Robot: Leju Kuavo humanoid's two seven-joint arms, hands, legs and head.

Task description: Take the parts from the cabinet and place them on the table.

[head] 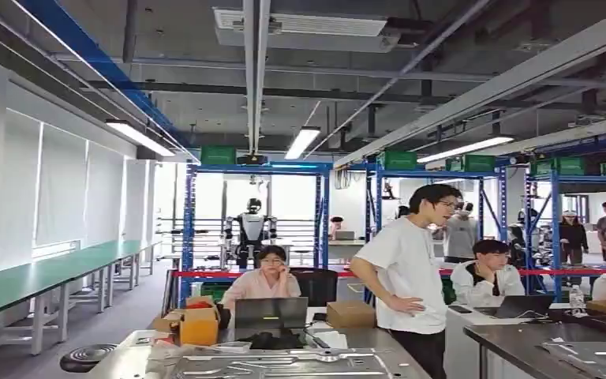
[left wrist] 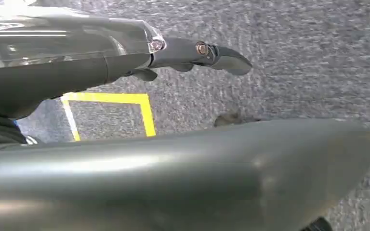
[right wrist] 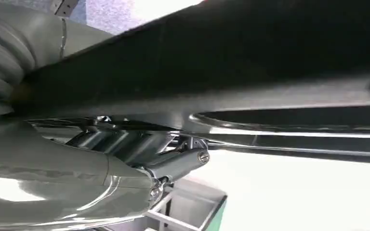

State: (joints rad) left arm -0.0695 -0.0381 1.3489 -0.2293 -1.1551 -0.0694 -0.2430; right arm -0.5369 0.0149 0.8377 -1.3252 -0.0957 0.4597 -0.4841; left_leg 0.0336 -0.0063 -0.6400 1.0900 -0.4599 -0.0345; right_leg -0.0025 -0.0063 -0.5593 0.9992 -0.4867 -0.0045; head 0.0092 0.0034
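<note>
Grey floor (left wrist: 294, 62) under empty left hand (left wrist: 183, 53)

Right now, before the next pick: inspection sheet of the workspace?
Surface: metal table ahead, crowded.
Job's things: flat metal parts lying on the table; cabinet nothing seen.
Clutter: orange box, cardboard box, laptop.
Hands: left hand over the floor, fingers out, holding nothing. Right hand lies against a dark panel; grip cannot be told.
Cables: loose one by the laptop on the right-hand table.
Surroundings: standing person close behind the table, others seated; blue racks; yellow tape on grey floor.
</note>
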